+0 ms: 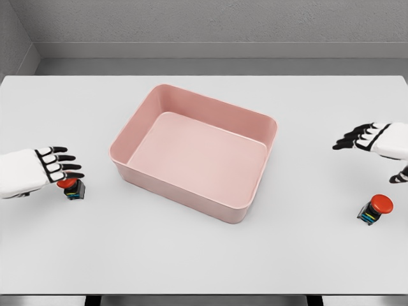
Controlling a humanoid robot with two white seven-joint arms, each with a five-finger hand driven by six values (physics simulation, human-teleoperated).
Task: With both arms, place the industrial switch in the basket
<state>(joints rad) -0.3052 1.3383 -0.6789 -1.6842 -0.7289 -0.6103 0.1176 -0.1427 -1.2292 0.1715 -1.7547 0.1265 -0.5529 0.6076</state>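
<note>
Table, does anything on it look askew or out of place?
The pink basket sits turned at an angle to the table edges, and the right switch stands upright. Nothing spilled or damaged.

The basket (pixel 194 153) sits on the table (pixel 204 261), near its middle and turned at a slant. One switch (pixel 72 188) stands on the table to the basket's left, partly under the fingers of the left hand (pixel 48 169). A second switch (pixel 375 209) stands well to the basket's right, near the table's right edge, in front of the right hand (pixel 376 139) and apart from it.
</note>
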